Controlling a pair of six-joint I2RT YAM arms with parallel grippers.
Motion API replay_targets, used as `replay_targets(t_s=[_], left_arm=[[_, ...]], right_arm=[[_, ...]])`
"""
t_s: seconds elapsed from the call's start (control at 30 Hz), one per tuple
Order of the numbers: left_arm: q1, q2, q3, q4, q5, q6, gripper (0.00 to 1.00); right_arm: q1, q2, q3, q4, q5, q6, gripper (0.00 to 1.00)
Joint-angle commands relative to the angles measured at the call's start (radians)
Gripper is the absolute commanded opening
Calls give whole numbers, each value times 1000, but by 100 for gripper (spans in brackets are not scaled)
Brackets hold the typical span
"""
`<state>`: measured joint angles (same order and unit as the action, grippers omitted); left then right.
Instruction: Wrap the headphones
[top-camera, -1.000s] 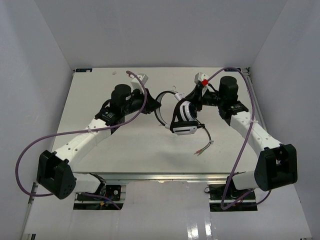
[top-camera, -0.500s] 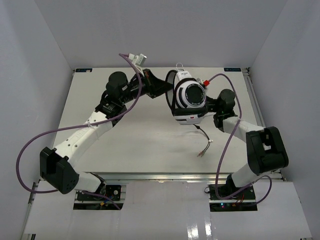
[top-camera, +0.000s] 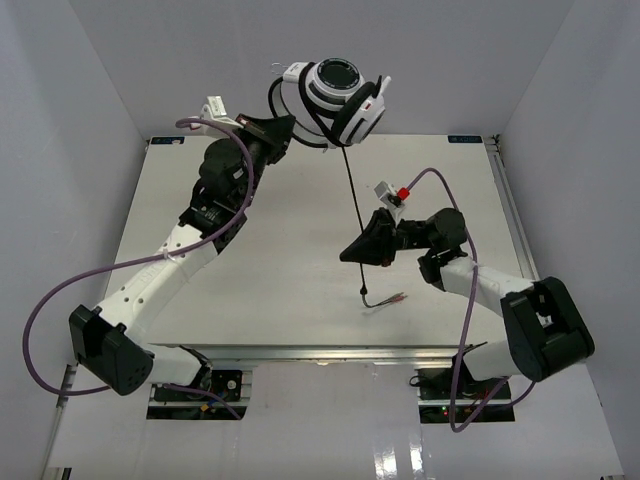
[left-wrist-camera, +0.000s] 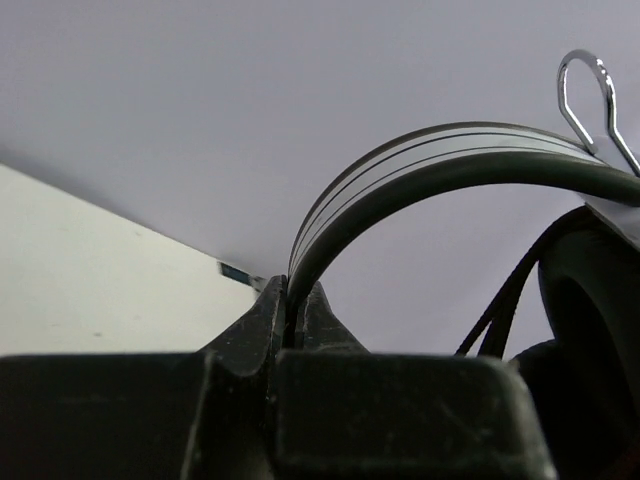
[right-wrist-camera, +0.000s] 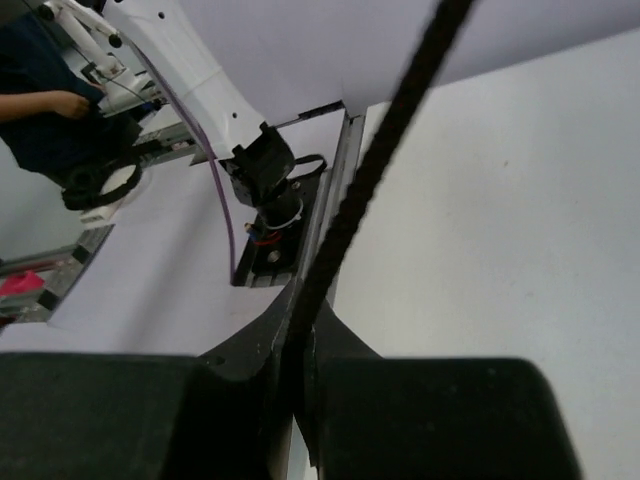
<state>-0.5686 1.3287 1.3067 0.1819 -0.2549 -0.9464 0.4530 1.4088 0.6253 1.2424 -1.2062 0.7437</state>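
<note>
The headphones (top-camera: 340, 90) hang high above the table's far edge, white earcups with black centres. My left gripper (top-camera: 283, 128) is shut on their thin black headband (left-wrist-camera: 400, 185); the band arcs up out of the jaws in the left wrist view. A long black cord (top-camera: 353, 200) runs straight down from the earcups to my right gripper (top-camera: 347, 254), which is shut on the cord (right-wrist-camera: 370, 170) low over the table. Below that grip the cord's end with its small plugs (top-camera: 385, 299) hangs over the white table (top-camera: 250, 280).
Grey walls enclose the table on three sides. The purple cables of both arms loop beside them, one at the left (top-camera: 40, 320) and one at the right (top-camera: 470, 330). In the right wrist view the left arm's base (right-wrist-camera: 265, 165) shows at the table's near edge.
My left gripper has lifted the headphones high and back, off the table. My right gripper let go of the earcup, moved sideways and shut on the hanging cord.
</note>
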Motion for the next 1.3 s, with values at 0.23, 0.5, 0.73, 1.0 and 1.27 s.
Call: replay_targets(t_s=[0.23,0.5,0.73,1.0,1.27], left_arm=[[10,257,307,-318,-457,694,0],[-56,340,251,-560,-173,1004,0],[-74,170,70,-549,-43,1187,0],[-73,4,11,-553,286,1109,0],[-73,-27,60,-466,620,863,0]], right_arm=[[197,-70,621,-1704,772,-1288,8],[231,-86,657,-1549,1461,-1647,8],[154,-59,593,-1387,1530,-1703,8],[-101,-36,579,-1410,906,-1416,28],[-248,59,514,-1234,-16,-1046,37]])
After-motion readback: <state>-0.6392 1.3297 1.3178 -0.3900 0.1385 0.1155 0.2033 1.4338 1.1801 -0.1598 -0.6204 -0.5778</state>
